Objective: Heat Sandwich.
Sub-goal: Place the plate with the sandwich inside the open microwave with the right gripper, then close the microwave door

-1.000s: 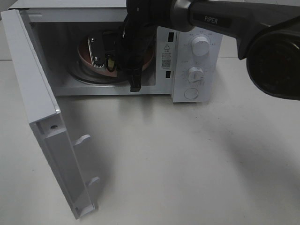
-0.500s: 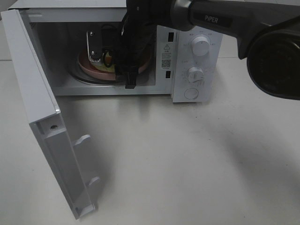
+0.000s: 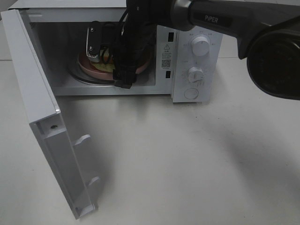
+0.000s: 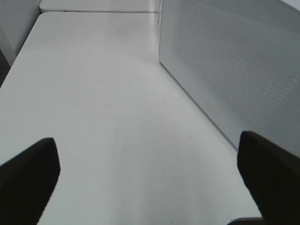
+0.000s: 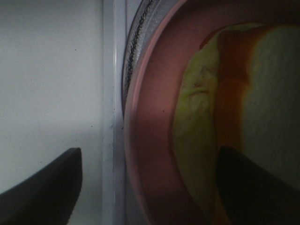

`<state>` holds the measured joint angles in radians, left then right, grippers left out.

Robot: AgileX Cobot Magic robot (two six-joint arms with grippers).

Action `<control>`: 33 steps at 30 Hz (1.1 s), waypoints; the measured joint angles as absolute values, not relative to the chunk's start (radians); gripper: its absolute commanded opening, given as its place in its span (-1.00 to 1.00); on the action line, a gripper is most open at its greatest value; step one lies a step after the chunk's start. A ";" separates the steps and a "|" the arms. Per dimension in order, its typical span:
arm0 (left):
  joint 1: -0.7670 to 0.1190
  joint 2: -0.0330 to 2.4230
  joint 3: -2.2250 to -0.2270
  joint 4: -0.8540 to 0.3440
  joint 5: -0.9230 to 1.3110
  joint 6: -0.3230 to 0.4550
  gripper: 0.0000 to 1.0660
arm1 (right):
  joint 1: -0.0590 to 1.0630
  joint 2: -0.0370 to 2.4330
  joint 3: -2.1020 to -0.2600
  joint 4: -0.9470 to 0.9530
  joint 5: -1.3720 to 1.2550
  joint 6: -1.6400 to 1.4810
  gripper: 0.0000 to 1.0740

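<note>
The sandwich (image 5: 262,108), white bread over a pale yellow-green layer, lies on a round pink plate (image 5: 154,136). The plate (image 3: 88,70) rests on the glass turntable (image 5: 133,51) inside the open microwave (image 3: 197,51), and a bit of the sandwich (image 3: 107,57) shows behind the arm. My right gripper (image 5: 145,187) is open inside the cavity, its two dark fingers standing either side of the plate's rim without holding it. In the exterior high view the right gripper (image 3: 115,72) and arm hide much of the plate. Off to the microwave's side, my left gripper (image 4: 150,183) is open over bare table.
The microwave door (image 3: 42,117) is swung wide open toward the front left. Two knobs and a round button sit on the control panel at the right. The microwave's perforated side panel (image 4: 234,70) stands beside my left gripper. White table (image 3: 187,159) stretches in front.
My right gripper has opened and let go of the plate. The plate has come down flat onto the turntable, and the gripper has shifted slightly left.
</note>
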<state>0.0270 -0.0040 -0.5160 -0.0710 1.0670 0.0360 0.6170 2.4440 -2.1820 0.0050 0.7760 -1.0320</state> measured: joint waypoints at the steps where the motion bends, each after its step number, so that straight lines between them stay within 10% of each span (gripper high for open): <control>1: 0.027 -0.004 -0.516 -0.071 1.067 0.036 0.83 | 0.617 2.444 -2.182 0.005 0.777 -1.027 0.42; 33: 0.027 -0.004 -0.516 -0.071 1.067 0.036 0.83 | 0.618 2.295 -1.896 0.000 0.632 -0.956 0.42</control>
<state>0.0270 -0.0040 -0.5160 -0.0710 1.0670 0.0360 0.6180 2.2950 -1.8960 0.0000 0.6320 -0.9560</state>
